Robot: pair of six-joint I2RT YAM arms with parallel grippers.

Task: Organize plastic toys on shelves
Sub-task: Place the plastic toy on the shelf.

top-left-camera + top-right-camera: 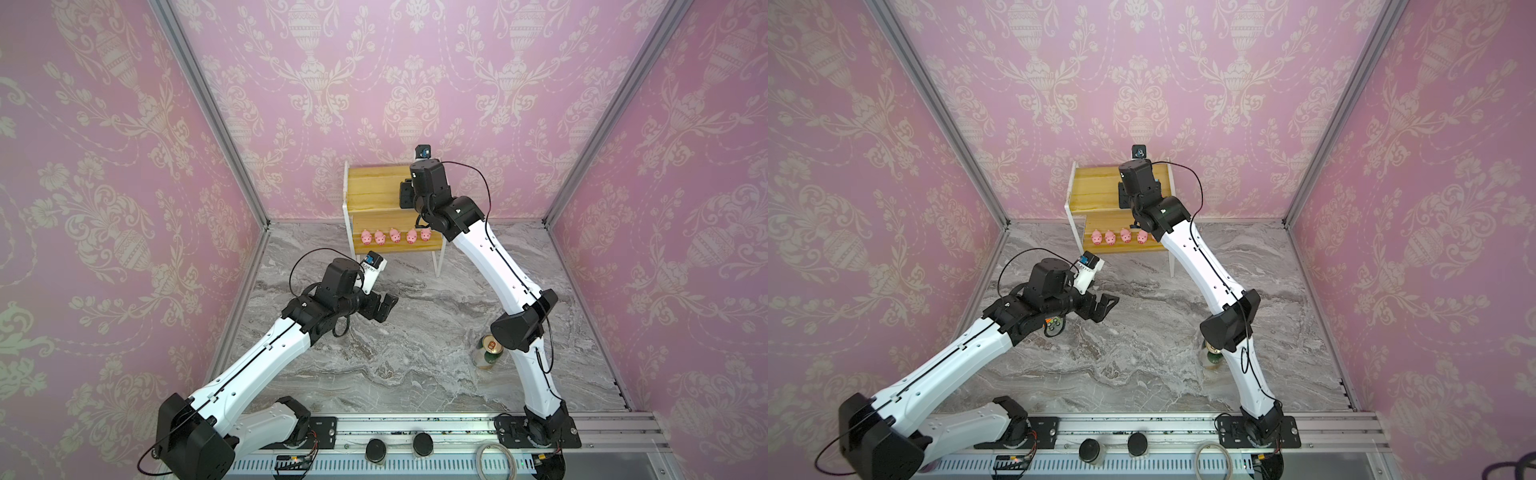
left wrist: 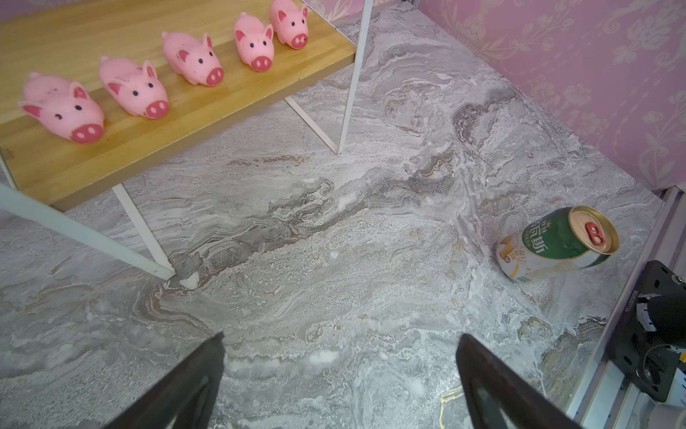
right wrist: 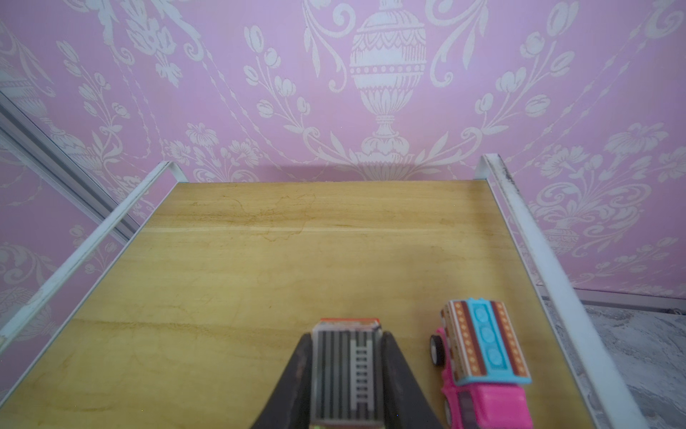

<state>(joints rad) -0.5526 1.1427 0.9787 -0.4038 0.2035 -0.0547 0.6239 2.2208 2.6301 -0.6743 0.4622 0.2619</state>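
Five pink pigs (image 2: 193,59), rounded and matte, stand in one row along the front edge of the lower board (image 2: 148,156) of the shelves (image 1: 374,187), snouts frontward. Two trucks are clear. The pink-blue truck (image 3: 482,356) sits by the right edge of the wooden top board (image 3: 297,252). The striped truck (image 3: 347,375), with a ladder roof, is pinched between the right gripper (image 3: 347,340) fingers over that board, blurred and cut off. A small colourful thing (image 1: 1054,325) under the left wrist is too hidden to name. The left gripper (image 2: 340,336) fingers are spread, empty, over the marble-look table (image 2: 371,223). One green-gold can (image 2: 557,245) stands right of centre near the table's front edge, half hidden in both top views.
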